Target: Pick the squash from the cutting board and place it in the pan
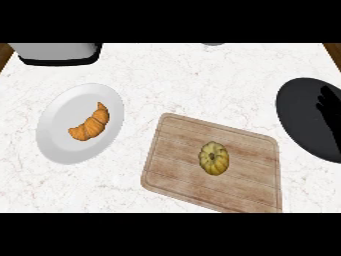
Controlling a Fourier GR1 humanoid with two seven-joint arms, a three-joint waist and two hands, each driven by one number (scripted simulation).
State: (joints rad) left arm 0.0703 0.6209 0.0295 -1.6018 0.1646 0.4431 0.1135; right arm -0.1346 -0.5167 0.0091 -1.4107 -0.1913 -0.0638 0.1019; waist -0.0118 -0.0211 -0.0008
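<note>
A small yellow ribbed squash [213, 158] lies near the middle of the wooden cutting board [180, 170]. To the right of the board sits the black pan [302, 112], partly cut off by the view's right edge. My right hand [340, 120] hovers over the pan's right part with fingers straight and pointing up, holding nothing. It is well to the right of the squash and apart from it. My left hand does not show.
A white plate [62, 135] with an orange croissant [92, 124] sits left of the board. A grey and black appliance [56, 53] stands at the back left. The white marble counter [202, 80] ends in wood at both far corners.
</note>
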